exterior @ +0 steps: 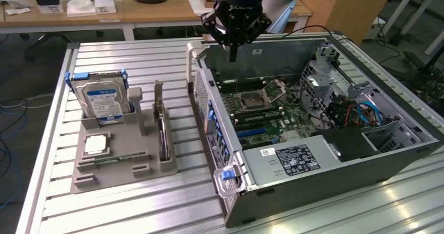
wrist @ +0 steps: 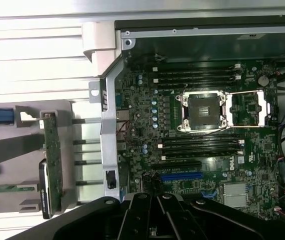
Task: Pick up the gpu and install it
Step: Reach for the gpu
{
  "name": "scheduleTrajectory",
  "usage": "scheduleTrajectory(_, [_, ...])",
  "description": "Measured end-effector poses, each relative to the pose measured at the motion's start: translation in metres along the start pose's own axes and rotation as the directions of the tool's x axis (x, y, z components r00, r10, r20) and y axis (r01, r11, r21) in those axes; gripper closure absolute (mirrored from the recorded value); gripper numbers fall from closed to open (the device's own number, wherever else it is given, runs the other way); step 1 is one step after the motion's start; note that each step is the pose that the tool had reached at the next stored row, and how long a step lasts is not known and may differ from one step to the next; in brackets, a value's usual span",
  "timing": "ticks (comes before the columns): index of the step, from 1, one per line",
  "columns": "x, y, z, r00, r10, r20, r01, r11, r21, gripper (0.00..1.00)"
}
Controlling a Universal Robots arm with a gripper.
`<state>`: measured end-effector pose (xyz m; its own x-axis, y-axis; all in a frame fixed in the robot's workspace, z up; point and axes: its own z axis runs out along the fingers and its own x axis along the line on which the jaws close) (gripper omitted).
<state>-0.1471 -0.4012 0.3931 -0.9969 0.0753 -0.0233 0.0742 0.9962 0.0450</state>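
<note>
The gpu [exterior: 163, 135] stands on edge in a slot of the grey parts holder [exterior: 104, 178], on the exterior view's left of the open computer case [exterior: 388, 156]. In the wrist view the gpu [wrist: 52, 160] shows edge-on, a green board with a dark fan side. My gripper [exterior: 232, 54] hangs above the case's far edge, over the motherboard [exterior: 260, 106], fingers shut with nothing between them. It is well apart from the gpu. The gripper [wrist: 157, 200] is a dark shape in the wrist view, over the motherboard [wrist: 202, 125] near a blue slot [wrist: 180, 176].
A silver hard drive [exterior: 103, 101] in a blue frame stands in the holder beside a processor [exterior: 95, 144] and a memory stick [exterior: 114, 158]. The case wall [exterior: 211, 125] rises between holder and motherboard. Cables and a drive cage [exterior: 347, 104] fill the case's other side. Desks stand behind.
</note>
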Motion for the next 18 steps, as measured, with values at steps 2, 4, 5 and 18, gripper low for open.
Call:
scheduleTrajectory(2, [0.0013,-0.0002,0.0000,1.0000,0.000,0.0000,0.000,1.0000,-0.0001,0.89])
scheduleTrajectory(4, [0.0026,-0.0004,0.0000,1.0000,0.000,-0.0001,0.000,1.0000,0.0000,0.89])
scheduleTrajectory(5, [0.0032,-0.0005,0.0000,1.0000,0.000,0.0000,0.000,1.0000,-0.0001,0.89])
scheduleTrajectory(18, [0.0104,-0.0025,-0.0001,1.0000,0.000,0.0000,0.000,1.0000,0.0000,0.89])
